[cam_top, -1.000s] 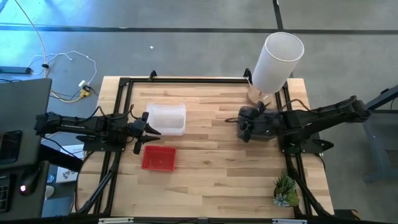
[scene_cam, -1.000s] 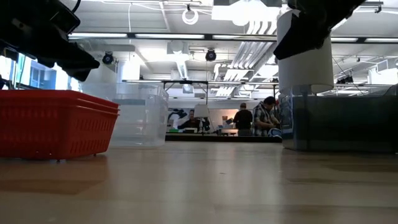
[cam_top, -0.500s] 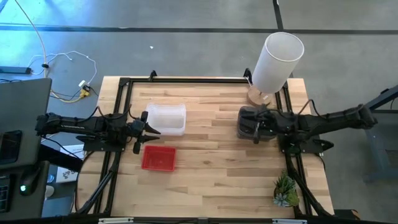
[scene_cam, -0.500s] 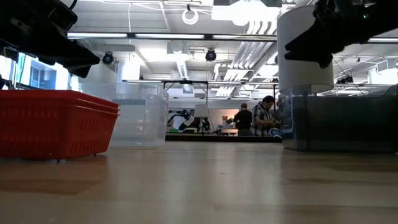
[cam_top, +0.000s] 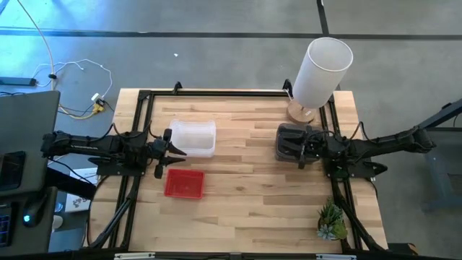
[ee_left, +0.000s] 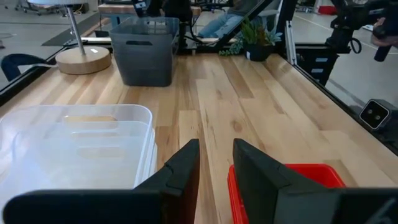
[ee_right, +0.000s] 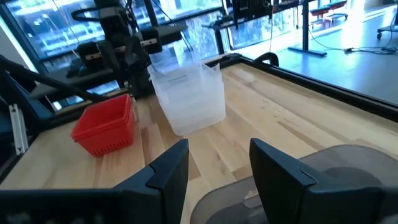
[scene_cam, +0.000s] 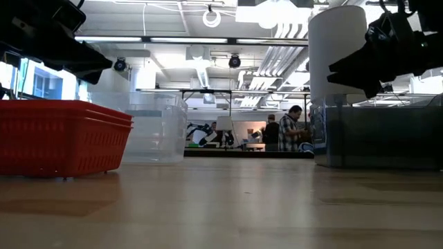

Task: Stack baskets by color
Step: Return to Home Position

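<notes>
A stack of clear baskets (cam_top: 193, 139) stands on the table at the far left, with a red basket stack (cam_top: 184, 183) nearer the front edge. A dark grey basket (cam_top: 291, 142) stands on the right side. My left gripper (cam_top: 173, 150) hovers open at the left, beside the clear and red baskets, with nothing between its fingers (ee_left: 186, 165). My right gripper (cam_top: 301, 150) is open and hangs above the grey basket's left part, clear of its rim in the low view (scene_cam: 349, 72).
A tall white cylinder (cam_top: 323, 66) on a round wooden foot stands at the far right corner, just behind the grey basket. A small green plant (cam_top: 330, 222) sits at the near right corner. Bare wood lies in the table's middle (cam_top: 245, 180).
My right gripper has drawn back toward the table's right edge and sunk, tipping from pointing down to nearly level. The grey basket has stayed where it was.
</notes>
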Robot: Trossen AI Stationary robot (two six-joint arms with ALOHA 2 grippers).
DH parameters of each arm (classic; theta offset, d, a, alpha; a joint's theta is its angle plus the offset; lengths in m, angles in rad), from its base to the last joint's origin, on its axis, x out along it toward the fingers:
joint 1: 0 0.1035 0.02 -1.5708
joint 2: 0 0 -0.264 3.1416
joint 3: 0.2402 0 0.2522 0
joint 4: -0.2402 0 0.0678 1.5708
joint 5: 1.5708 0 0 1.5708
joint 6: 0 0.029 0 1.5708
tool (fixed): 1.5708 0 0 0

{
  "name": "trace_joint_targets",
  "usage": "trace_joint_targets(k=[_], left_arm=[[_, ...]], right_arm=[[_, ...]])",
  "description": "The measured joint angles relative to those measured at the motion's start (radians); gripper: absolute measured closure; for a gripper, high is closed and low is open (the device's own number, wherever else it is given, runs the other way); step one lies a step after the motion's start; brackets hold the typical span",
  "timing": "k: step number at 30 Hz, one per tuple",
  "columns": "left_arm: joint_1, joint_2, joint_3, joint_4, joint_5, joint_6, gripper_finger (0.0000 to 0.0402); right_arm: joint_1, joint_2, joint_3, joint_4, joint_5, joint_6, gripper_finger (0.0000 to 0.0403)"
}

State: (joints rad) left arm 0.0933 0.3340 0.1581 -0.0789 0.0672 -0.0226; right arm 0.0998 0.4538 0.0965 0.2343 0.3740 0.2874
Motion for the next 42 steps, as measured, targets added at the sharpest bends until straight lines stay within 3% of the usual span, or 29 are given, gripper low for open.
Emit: trace_joint_targets(k=[7,15,23,36,42], left_arm=[[0.000,-0.001,0.000,0.038,-0.004,0.027,0.0316],[0.000,-0.024,0.000,0.037,-0.080,0.040,0.0316],[0.000,-0.046,0.000,0.056,-0.083,0.086,0.0316],[0.000,-0.332,0.000,-0.029,-0.106,0.066,0.0316],[0.000,-0.324,0.015,-0.122,-0.106,0.084,0.0316]], right_arm=[[0.000,-0.065,-0.087,0.039,-0.001,-0.005,0.0245],[0.015,-0.076,-0.086,0.047,-0.006,-0.078,0.0245],[0.013,-0.076,-0.086,0.084,0.004,-0.165,0.0245],[0.013,-0.076,-0.087,0.077,0.004,-0.157,0.0245],[0.013,-0.076,-0.087,0.042,0.004,-0.157,0.0245]])
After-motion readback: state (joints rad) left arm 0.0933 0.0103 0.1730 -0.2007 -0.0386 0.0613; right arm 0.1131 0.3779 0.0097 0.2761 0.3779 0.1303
